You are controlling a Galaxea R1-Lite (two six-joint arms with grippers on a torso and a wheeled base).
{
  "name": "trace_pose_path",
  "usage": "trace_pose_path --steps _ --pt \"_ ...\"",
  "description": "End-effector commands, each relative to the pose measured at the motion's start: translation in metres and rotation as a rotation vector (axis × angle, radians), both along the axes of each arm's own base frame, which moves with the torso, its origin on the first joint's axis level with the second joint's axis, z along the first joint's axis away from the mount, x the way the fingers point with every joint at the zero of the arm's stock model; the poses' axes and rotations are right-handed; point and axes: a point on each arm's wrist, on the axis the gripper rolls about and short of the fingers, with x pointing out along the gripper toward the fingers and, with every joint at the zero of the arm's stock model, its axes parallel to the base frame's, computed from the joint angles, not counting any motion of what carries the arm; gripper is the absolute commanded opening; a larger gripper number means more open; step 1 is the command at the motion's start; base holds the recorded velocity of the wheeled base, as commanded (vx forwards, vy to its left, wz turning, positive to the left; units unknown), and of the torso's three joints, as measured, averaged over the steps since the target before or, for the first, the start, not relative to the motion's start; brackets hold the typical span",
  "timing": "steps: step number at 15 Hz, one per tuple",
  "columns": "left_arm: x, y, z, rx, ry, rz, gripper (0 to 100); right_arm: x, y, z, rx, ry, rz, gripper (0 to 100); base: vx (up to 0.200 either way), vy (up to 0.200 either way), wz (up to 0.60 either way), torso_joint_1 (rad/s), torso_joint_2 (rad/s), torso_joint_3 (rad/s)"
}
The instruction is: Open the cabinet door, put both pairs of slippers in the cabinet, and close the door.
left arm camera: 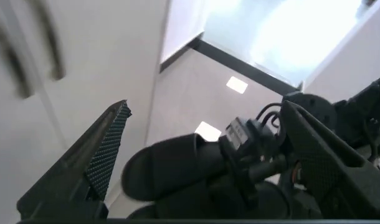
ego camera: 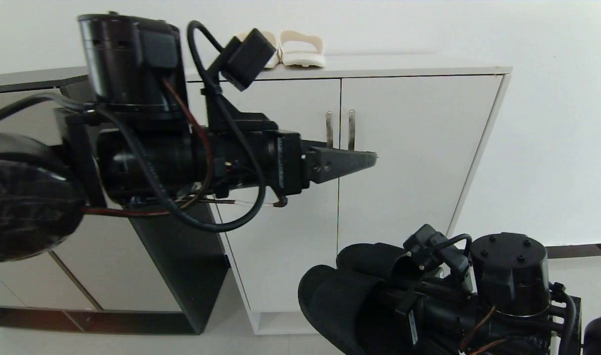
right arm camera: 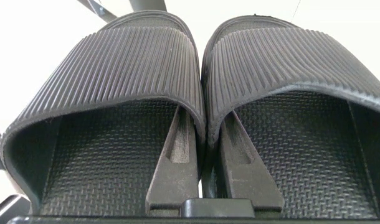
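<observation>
By my reading the job is sitting at its first step. Both doors of the white two-door cabinet point(ego camera: 408, 162) are standing closed, and neither pair of slippers is lying inside.

On the left, the left tool point(ego camera: 367, 159) is hovering level before the cabinet, pointing toward the two slim metal bar handles point(ego camera: 351, 129) where the doors meet. In the left wrist view its fingers are spreading wide and carrying nothing, and the handles are sitting off to one side of them, apart. The next move is calling for this tool to line up on one handle, bring its fingers around the bar, pinch it and swing that door outward. Which door, I cannot tell.

Above the handles, the pair of cream rubber slippers point(ego camera: 300, 49) is resting side by side on the cabinet's top, untouched.

Lower and to the right, the right tool point(right arm camera: 209, 165) is gripping the pair of black ribbed rubber slippers point(ego camera: 339, 296). One finger is sitting inside each shoe, pinching the two inner walls together, and the pair is hanging low before the right-hand door.

As for surroundings, a dark glossy cabinet point(ego camera: 182, 266) is standing just beside the white one's left flank, on a pale floor point(ego camera: 221, 342). The held black pair and its arm are likely sitting in the right door's swing path, so they may be needing to back off first.
</observation>
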Motion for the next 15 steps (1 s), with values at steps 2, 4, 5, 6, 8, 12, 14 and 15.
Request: trace_pose_path --steps 2,4,5,6,8,12,14,15 --pt "0.047 -0.039 -0.016 -0.009 0.069 -0.016 100 0.0 0.0 -0.002 -0.006 0.005 0.001 0 0.0 0.0 0.0 0.0 0.0 0.0" --pt "0.062 -0.049 -0.019 -0.03 0.103 -0.029 100 0.0 0.0 -0.002 -0.006 0.005 0.001 0 0.0 0.0 0.0 0.0 0.0 0.0" --pt "0.067 -0.053 -0.022 -0.028 0.108 -0.025 100 0.0 0.0 -0.002 -0.005 0.004 0.001 0 0.0 0.0 0.0 0.0 0.0 0.0" --pt "0.072 -0.055 -0.023 -0.028 0.106 -0.018 100 0.0 0.0 -0.002 -0.005 0.004 0.001 0 0.0 0.0 0.0 0.0 0.0 0.0" --pt "0.078 -0.056 -0.023 -0.032 0.098 -0.001 100 0.0 0.0 -0.002 -0.006 0.005 0.001 0 0.0 0.0 0.0 0.0 0.0 0.0" --pt "0.087 -0.045 -0.009 -0.059 0.048 0.085 100 0.002 0.002 -0.006 -0.012 0.01 -0.002 0 0.0 0.0 0.0 0.0 0.0 0.0" --pt "0.092 -0.043 -0.007 -0.065 0.04 0.102 100 0.003 0.004 -0.008 -0.002 0.0 -0.002 0 0.0 0.0 0.0 0.0 0.0 0.0" --pt "0.097 -0.041 -0.004 -0.074 0.028 0.116 100 0.003 0.003 -0.007 0.006 -0.009 -0.003 0 0.0 0.0 0.0 0.0 0.0 0.0"
